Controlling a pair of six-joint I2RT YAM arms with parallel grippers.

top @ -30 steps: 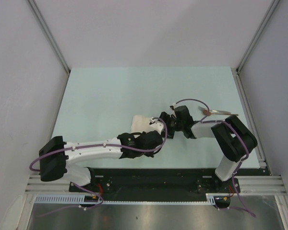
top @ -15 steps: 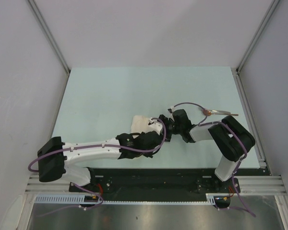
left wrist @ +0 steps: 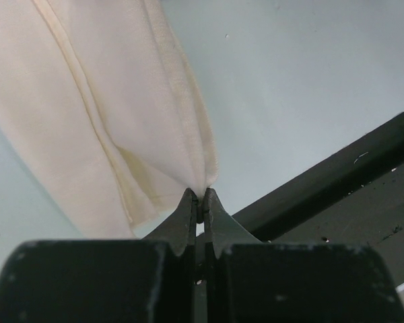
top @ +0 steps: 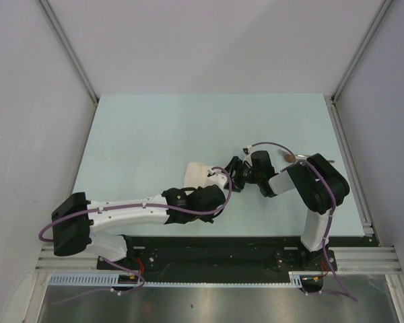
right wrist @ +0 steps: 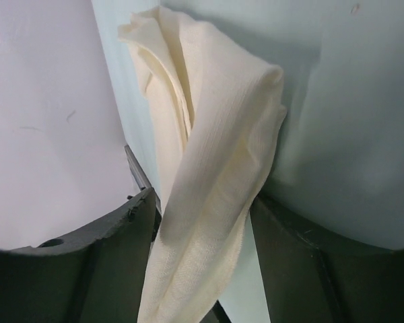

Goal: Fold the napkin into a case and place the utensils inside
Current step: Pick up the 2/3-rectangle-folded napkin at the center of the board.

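The cream napkin (top: pixel 196 171) is bunched into a folded strip at the table's middle. My left gripper (top: pixel 221 180) is shut on one tip of it; the left wrist view shows the jaws (left wrist: pixel 200 196) pinched on the cloth (left wrist: pixel 87 101). My right gripper (top: pixel 234 173) faces it from the right, open. The twisted strip (right wrist: pixel 215 134) hangs between its spread fingers (right wrist: pixel 202 202), and I cannot tell if it touches them. The spoon's coppery bowl (top: pixel 289 157) shows behind the right arm, which covers most of its handle.
The mint-green table (top: pixel 155 128) is walled by grey panels at the left, back and right. A metal rail (top: pixel 350 161) runs along the right edge. The black base plate (top: pixel 222 250) lies at the near edge and shows in the left wrist view (left wrist: pixel 337 175).
My right arm has folded inward, its elbow shifting left and back, and now covers more of the spoon. Its gripper stays at the napkin. The left gripper keeps its hold and has barely moved.
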